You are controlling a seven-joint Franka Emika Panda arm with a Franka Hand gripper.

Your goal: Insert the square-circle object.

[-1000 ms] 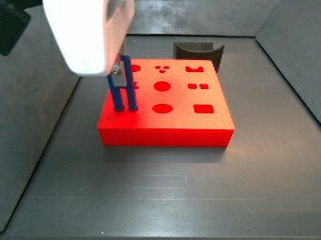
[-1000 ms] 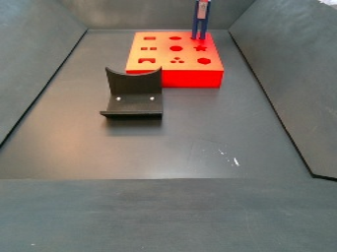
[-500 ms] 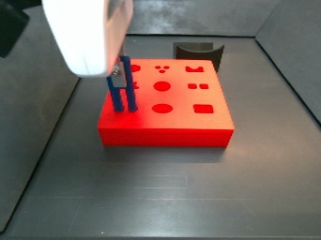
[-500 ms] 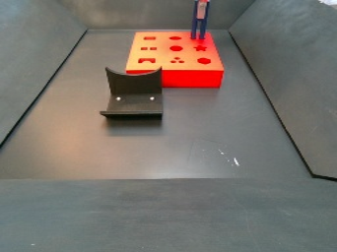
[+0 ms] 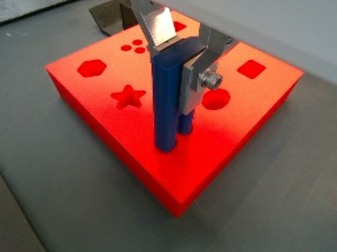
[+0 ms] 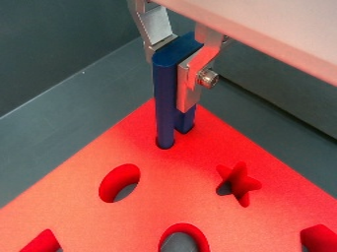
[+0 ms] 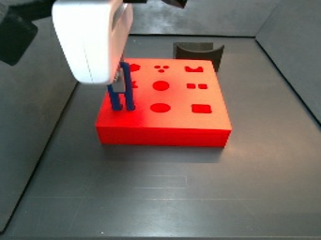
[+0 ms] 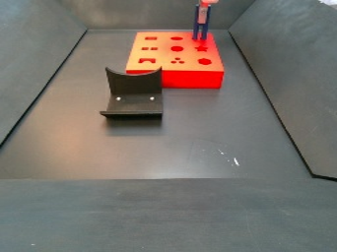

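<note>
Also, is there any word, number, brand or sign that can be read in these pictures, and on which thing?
None. The red block has only cut-out shapes, no letters. The gripper, closed on the blue piece, the dark curved piece and the floor carry no readable marks.

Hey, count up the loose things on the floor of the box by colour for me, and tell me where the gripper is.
Red: 1, the block
Dark blue: 1, the square-circle object, upright on the block, lower end in a hole near the block's edge
Dark grey: 1, the curved piece, apart from the block
Total: 3
The gripper is above the block, shut on the square-circle object.
</note>
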